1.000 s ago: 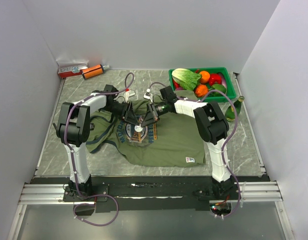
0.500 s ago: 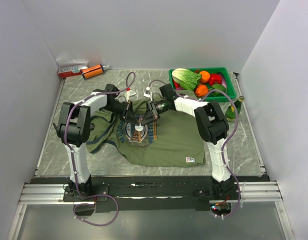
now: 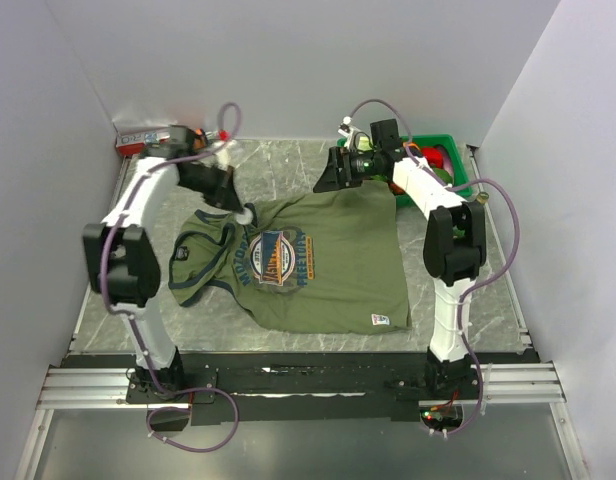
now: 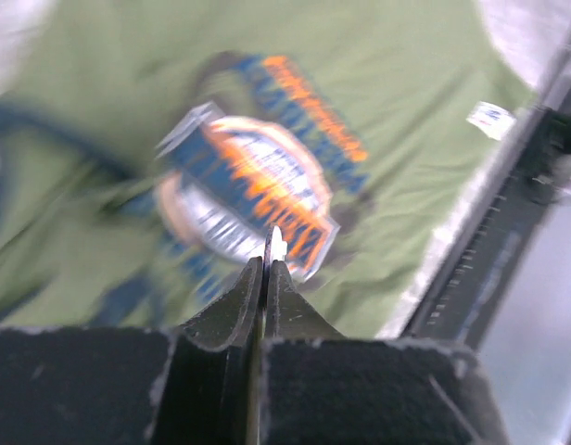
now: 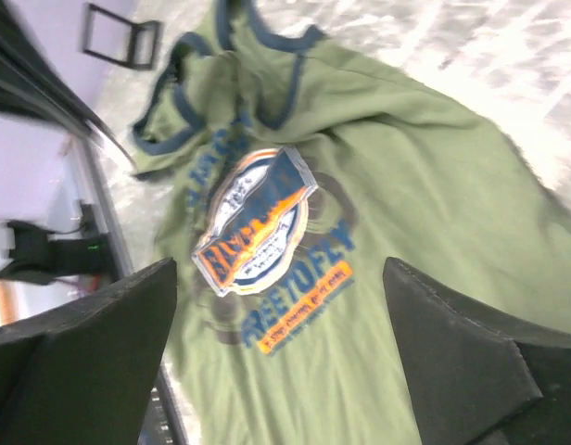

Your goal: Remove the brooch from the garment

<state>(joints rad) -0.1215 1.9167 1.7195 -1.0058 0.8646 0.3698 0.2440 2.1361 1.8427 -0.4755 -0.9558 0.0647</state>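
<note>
The garment (image 3: 333,275), an olive-green T-shirt with navy trim, lies flat on the marble table with its round chest print (image 3: 273,258) showing. My left gripper (image 3: 240,211) hangs over the shirt's collar side, shut on the brooch (image 3: 247,214). In the left wrist view the brooch (image 4: 277,245) is a thin whitish disc seen edge-on, sticking out of the closed left gripper (image 4: 267,266) above the garment (image 4: 397,111). My right gripper (image 3: 328,180) is open and empty over the shirt's far edge. The right wrist view has the right gripper (image 5: 281,357) wide apart above the garment (image 5: 434,213).
A green basket (image 3: 458,150) of vegetables stands at the back right, partly behind the right arm. A green bottle (image 3: 478,207) lies beside it. A red-and-white box (image 3: 138,137) sits in the back left corner. The shirt's white hem label (image 3: 381,320) faces the near edge.
Both grippers have left the chest print. The left one shut on the brooch and carried it up and back left. The right one opened and drew back to the far right.
</note>
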